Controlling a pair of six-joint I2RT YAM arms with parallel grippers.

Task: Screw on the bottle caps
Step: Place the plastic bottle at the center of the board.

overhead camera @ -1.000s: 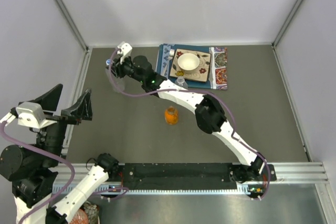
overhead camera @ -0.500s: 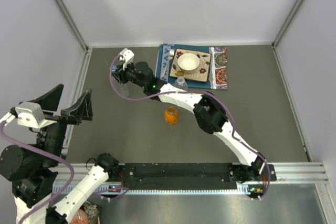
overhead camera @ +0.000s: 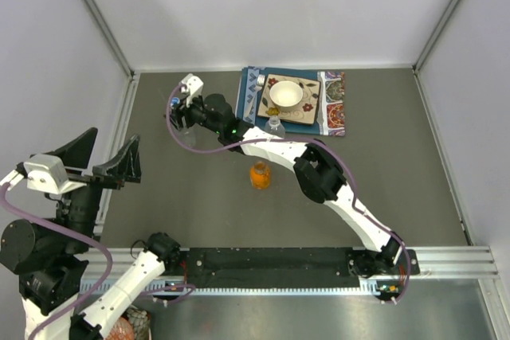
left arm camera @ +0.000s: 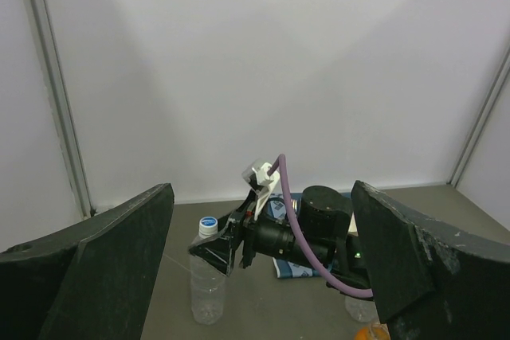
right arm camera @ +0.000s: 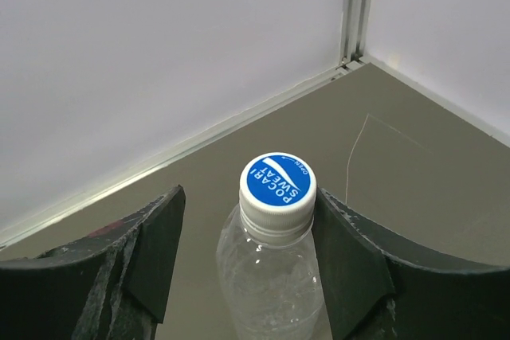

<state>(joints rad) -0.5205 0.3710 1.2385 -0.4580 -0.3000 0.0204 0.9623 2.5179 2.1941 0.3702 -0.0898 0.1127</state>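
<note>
A clear ribbed bottle (right arm camera: 271, 284) stands at the far left of the table with a blue-and-white cap (right arm camera: 278, 179) on its neck. It also shows in the left wrist view (left arm camera: 207, 284). My right gripper (right arm camera: 249, 209) is open and straddles the cap. Its right finger (right arm camera: 351, 260) is at the cap's edge and its left finger (right arm camera: 151, 252) is apart from it. From above the bottle's blue cap shows beside the right gripper's fingers. A second clear bottle (overhead camera: 275, 126) and the squat orange bottle (overhead camera: 260, 174) stand mid-table. My left gripper (overhead camera: 111, 155) is open and empty, raised at the near left.
A blue placemat (overhead camera: 333, 121) at the back holds a patterned plate (overhead camera: 307, 105), a white bowl (overhead camera: 286, 94) and a fork (overhead camera: 260, 82). The left wall rail (overhead camera: 119, 129) runs close to the bottle. The right arm (overhead camera: 319, 173) stretches across the table's middle.
My right gripper has shifted slightly to the right and nearer, and has stayed about still over the last half second. The left arm has not moved.
</note>
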